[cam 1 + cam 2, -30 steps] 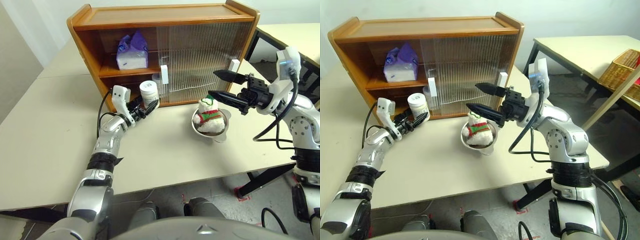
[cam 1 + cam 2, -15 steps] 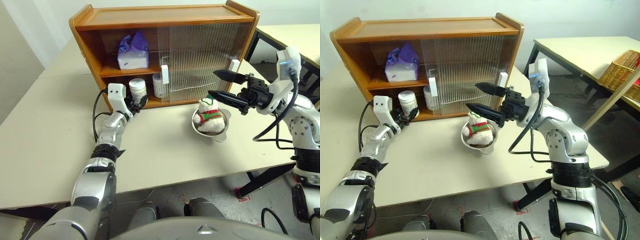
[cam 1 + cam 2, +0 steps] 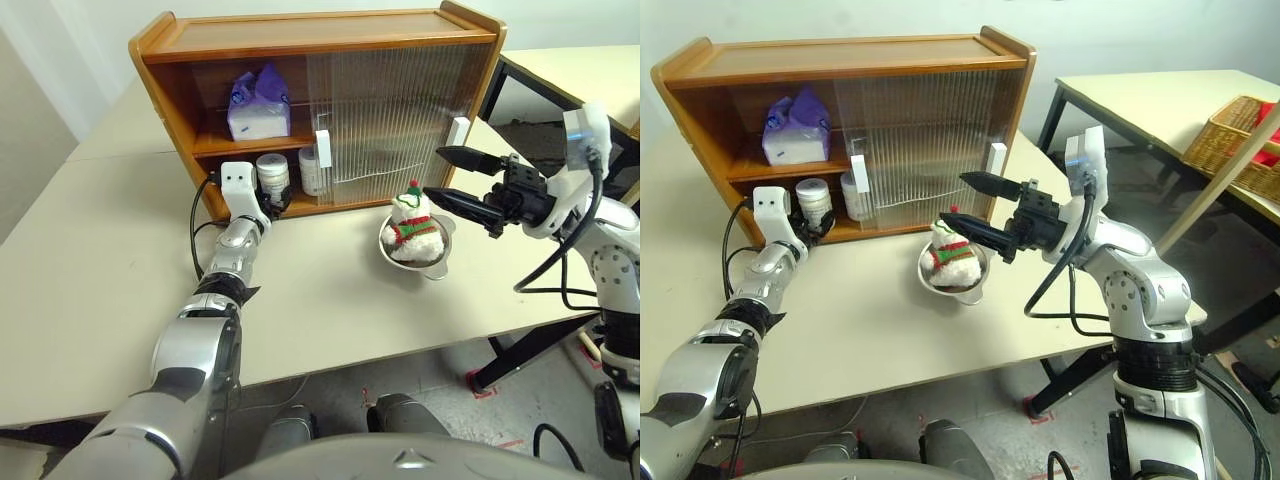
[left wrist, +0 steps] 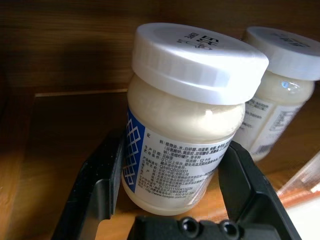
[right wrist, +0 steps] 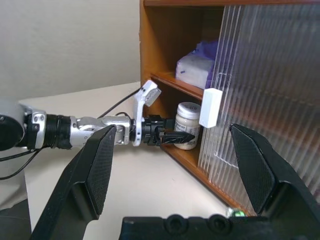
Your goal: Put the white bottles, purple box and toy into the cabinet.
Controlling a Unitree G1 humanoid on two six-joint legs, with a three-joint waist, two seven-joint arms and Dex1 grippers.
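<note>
Left end effector (image 4: 170, 200) closed around a white bottle (image 3: 272, 174), one black finger (image 4: 97, 182) pressed on each side of the label, inside the lower shelf of the cabinet (image 3: 300, 45) at its open left half. Bottle upright on or just above the shelf board; cannot tell from the wrist view whether its base touches the wood. Second white bottle (image 3: 309, 169) just to the right on the same lower shelf, upright, partly behind the edge of the ribbed sliding door (image 3: 390, 110) and its white handle (image 3: 323, 153). Purple box (image 3: 260, 103) on the upper shelf, left half, above the two bottles, white tissue at its base facing outward.

Right end effector (image 3: 455, 178) wide open, holding nothing, hovering level above the bench (image 3: 90, 270) to the right of the cabinet, fingertips pointing left. Toy (image 3: 414, 228) upright inside a steel bowl (image 3: 440, 262) on the bench, in front of the cabinet's closed door, just left of and below the right end effector's tips, apart from them. Second white handle (image 3: 458, 132) at the right end of the ribbed door.

Farther right, another bench (image 3: 1140, 95) carrying a wicker basket (image 3: 1230, 145).
</note>
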